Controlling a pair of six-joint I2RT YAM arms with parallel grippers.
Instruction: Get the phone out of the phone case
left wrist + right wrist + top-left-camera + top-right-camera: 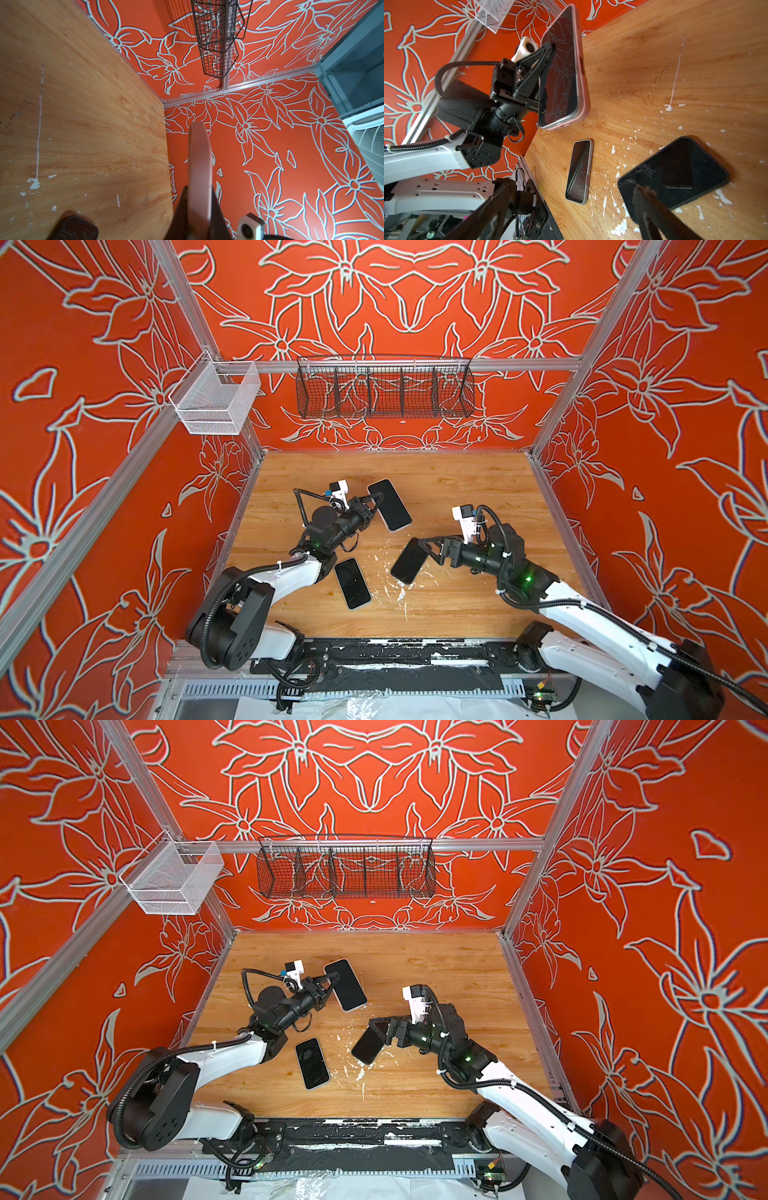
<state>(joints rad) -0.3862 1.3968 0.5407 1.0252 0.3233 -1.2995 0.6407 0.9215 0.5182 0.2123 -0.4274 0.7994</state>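
**Right wrist view: slim glass-fronted phone (562,83) in its rounded pink case (584,99), pinched by one arm**

The left gripper (553,48) has its fingers pressed onto the phone from one long side, one on the screen and one behind the pink case. It holds the phone tilted over the far left of the pale wooden table (436,489); whether a corner touches the wood cannot be told. The right gripper (424,549) sits at the near right with fingers spread wide, holding nothing. It is just over a flat black slab (675,172) that may be a phone or a case.

The phone is likely stiff and fairly light, with slick, breakable glass. The case looks soft and grippy, and its lip should flex. The clamp across both layers probably locks them together, so a free corner of the rim, away from those fingers, seems the best place to peel.

A white-edged phone (579,170) lies screen-up on the table, nearer than the held one. The black wire basket (384,389) hangs on the far frame and the white mesh basket on the left frame, well clear. Nothing stands between the right gripper and the pink case.
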